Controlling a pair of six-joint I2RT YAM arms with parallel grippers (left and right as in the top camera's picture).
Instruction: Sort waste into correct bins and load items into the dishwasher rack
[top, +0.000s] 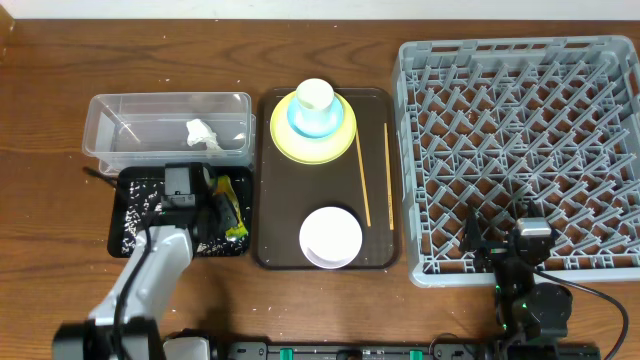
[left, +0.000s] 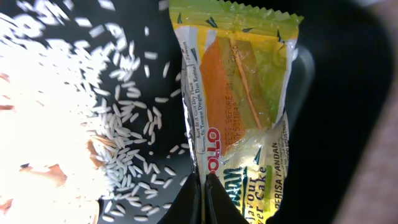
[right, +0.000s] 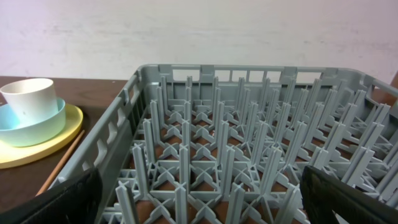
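The snack wrapper (left: 239, 93) is held low over the black tray (top: 113, 243), just beside a spread of rice (left: 56, 112). The left gripper (left: 203, 190) is closed tight, its fingers pinching the wrapper's near edge. Behind the tray, the clear tub (top: 110, 135) holds a crumpled tissue (top: 201, 133). On the brown tray (top: 275, 200) sit a plate (top: 285, 140) with a blue bowl (top: 300, 125) and cup (top: 314, 95), a white bowl (top: 330, 237) and two chopsticks (top: 364, 185). The right gripper (right: 199, 198) hangs wide open and empty at the near edge of the rack (top: 520, 130).
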